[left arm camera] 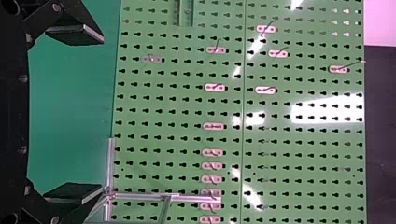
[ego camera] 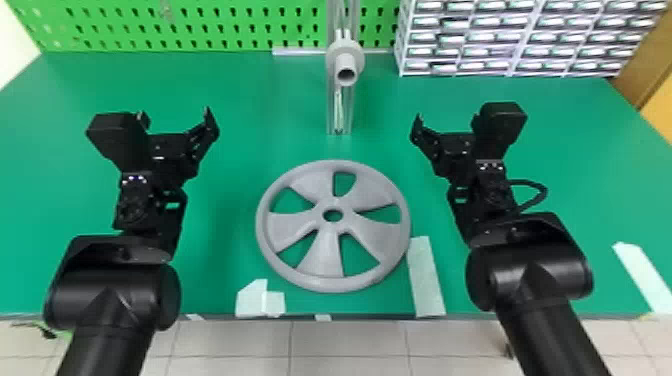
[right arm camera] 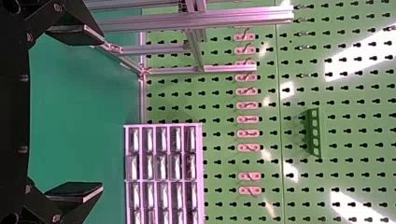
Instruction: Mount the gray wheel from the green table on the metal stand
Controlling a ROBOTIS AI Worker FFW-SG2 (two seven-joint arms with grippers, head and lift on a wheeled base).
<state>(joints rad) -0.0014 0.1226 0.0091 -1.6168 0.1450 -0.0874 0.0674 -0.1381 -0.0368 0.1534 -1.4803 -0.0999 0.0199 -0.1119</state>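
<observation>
My left gripper (ego camera: 175, 116) is over the table's left part, open and holding nothing; in the left wrist view the left gripper (left arm camera: 102, 114) has its fingers wide apart. On the other side, my right gripper (ego camera: 450, 120) is open as well, and the right wrist view shows the right gripper (right arm camera: 100, 114) spread around nothing. Between the two arms the gray wheel (ego camera: 327, 250) lies flat on the green table (ego camera: 240, 100), touched by neither. Behind it rises the metal stand (ego camera: 339, 115), with a gray round hub (ego camera: 345, 57) facing forward.
A rack of small drawers (ego camera: 510, 37) stands at the back right. The green pegboard (ego camera: 200, 25) runs along the back edge. Pale tape pieces (ego camera: 426, 277) lie near the table's front edge, one close beside the wheel's right rim.
</observation>
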